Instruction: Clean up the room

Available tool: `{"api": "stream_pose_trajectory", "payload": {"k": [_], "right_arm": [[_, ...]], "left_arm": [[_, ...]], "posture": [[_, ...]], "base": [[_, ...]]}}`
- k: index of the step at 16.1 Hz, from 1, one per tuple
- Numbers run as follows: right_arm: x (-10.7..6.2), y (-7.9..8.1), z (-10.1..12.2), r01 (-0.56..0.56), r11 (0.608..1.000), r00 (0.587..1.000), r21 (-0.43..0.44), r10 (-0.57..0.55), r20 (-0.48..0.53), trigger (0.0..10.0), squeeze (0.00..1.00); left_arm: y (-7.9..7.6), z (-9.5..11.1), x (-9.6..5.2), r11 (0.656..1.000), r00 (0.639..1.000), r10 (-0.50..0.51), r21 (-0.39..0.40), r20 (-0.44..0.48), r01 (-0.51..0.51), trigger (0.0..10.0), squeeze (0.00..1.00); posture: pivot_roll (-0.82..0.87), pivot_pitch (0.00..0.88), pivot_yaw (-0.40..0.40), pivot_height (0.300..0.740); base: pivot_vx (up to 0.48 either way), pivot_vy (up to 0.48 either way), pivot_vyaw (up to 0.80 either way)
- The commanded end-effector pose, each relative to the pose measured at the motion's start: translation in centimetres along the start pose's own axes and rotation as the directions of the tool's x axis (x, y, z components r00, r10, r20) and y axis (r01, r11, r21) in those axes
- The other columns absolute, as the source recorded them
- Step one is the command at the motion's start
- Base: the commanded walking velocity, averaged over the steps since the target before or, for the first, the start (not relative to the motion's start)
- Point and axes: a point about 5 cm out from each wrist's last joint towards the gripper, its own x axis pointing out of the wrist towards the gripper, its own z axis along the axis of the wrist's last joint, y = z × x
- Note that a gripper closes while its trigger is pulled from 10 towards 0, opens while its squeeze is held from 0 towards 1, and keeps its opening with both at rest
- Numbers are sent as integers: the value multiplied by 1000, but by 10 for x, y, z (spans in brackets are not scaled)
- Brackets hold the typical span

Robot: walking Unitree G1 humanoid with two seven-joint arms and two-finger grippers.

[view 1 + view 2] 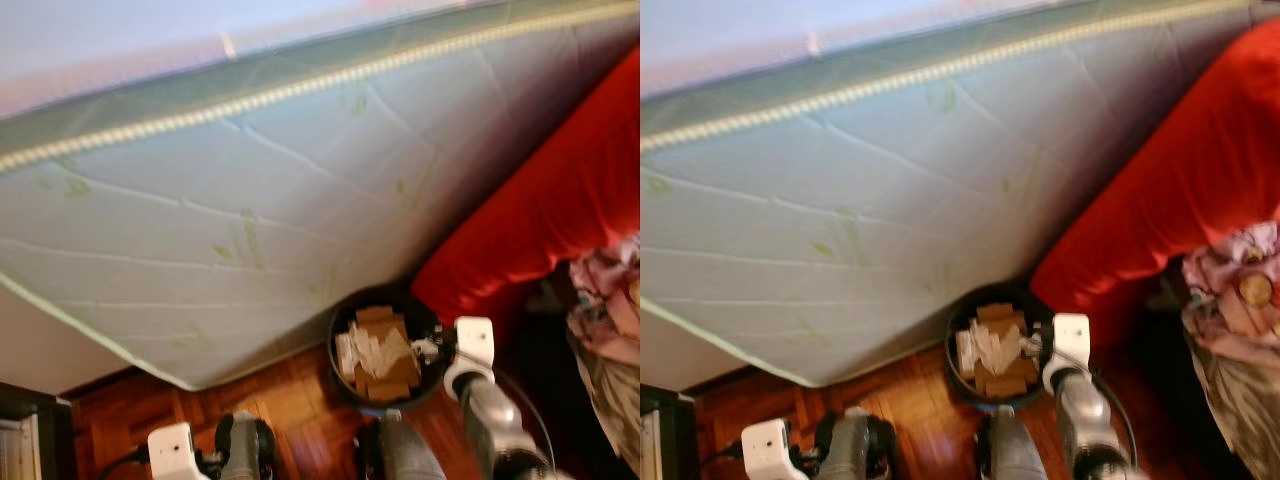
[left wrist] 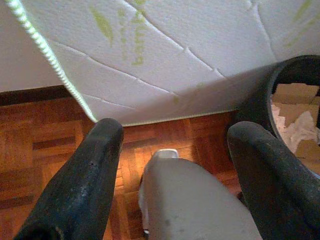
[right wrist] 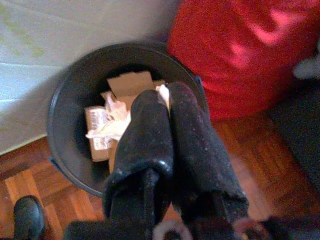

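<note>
Mattress [image 1: 300,200], quilted white with a green leaf print and corded piping, stands tilted on its edge against the wall, its lower corner resting on the parquet floor [image 1: 290,400]. Just beside that corner, and touching or nearly touching the mattress face, sits a round black waste bin [image 3: 70,125]. The bin holds flattened pieces of brown cardboard [image 1: 385,350] and crumpled white paper [image 3: 112,125], lying well below the rim. On the bin's other side a red fabric mass [image 1: 540,200], apparently a cushion or beanbag, presses close to the bin wall. Farther to the robot's right lies a heap of patterned cloth [image 1: 610,300] on a dark surface; its detail is blurred.

Right gripper [image 3: 162,107] hangs over the bin, fingertips above the cardboard and paper, the two black fingers pressed together with a bit of white paper between their tips. The right arm reaches forward to the bin's near rim in the head views.

Left gripper [image 2: 175,132] is held low above the floor, near the mattress corner and beside the bin; its fingers [image 2: 92,165] stand wide apart with nothing between them. A grey part of the robot's body [image 2: 190,195] shows between them below.
</note>
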Motion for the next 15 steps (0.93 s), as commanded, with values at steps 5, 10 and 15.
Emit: {"api": "stream_pose_trajectory", "payload": {"k": [5,10,15], "right_arm": [[6,0,5,-14,998,997,-55,10,-73,10000,0],[11,7,17,-26,997,999,-77,23,-44,10000,0],[16,9,34,-8,998,1000,-68,9,14,10000,1000]], "left_arm": [[-8,9,-32,1000,1000,2,-19,7,-2,10000,0],[-18,23,-54,1000,1000,-18,-25,11,18,10000,0],[-21,32,-64,999,1000,-17,-28,-9,17,10000,0]], "posture": [[106,475,-51,655],[152,547,-37,655],[159,580,-38,655]], "base": [[0,0,0],[0,0,0],[0,0,0]]}}
